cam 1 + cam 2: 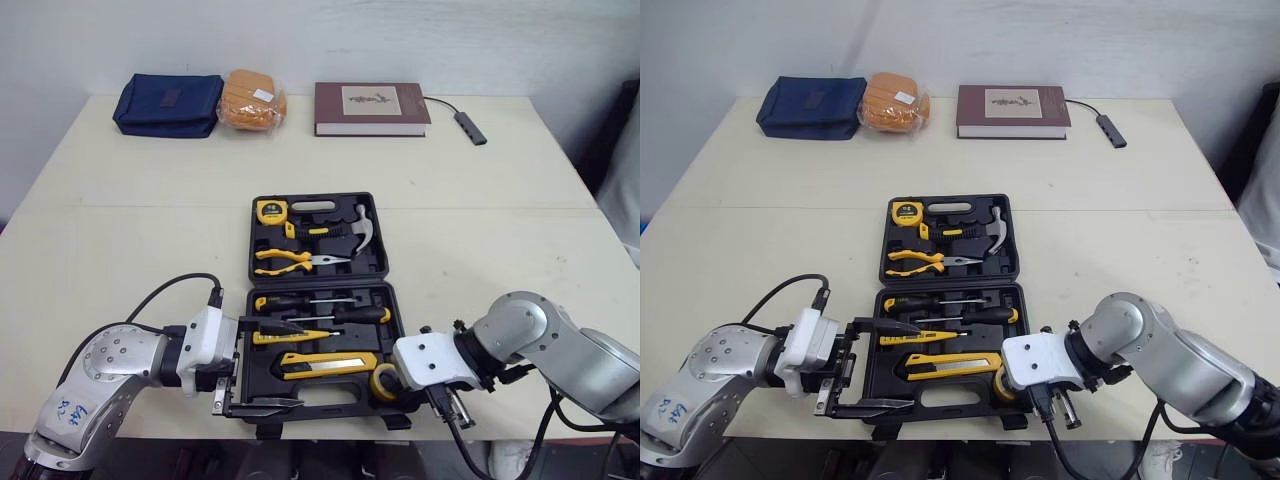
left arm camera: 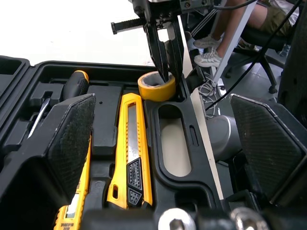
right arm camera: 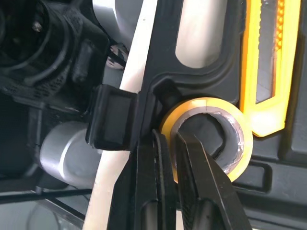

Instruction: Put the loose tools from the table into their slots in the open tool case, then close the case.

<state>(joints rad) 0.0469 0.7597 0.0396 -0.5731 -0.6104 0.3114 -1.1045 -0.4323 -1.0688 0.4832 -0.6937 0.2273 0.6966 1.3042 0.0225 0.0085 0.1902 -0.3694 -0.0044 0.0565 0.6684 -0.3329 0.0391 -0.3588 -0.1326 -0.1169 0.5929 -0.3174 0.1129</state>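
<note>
Tool case [image 1: 375, 265] on cream table [image 1: 130, 200], tape roll [image 1: 383, 381] inside, book [image 1: 372, 108], white wall [image 1: 400, 40]

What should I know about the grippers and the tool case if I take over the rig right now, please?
The right gripper is shut on the wall of the tape roll, which looks seated in the near right corner slot of the case.
The left gripper is open and holds nothing, at the case's near left corner.
Done: knife, screwdrivers, hammer, pliers and tape measure sit in slots.
Left: release the roll, pull both grippers clear, fold the lid shut.
</note>
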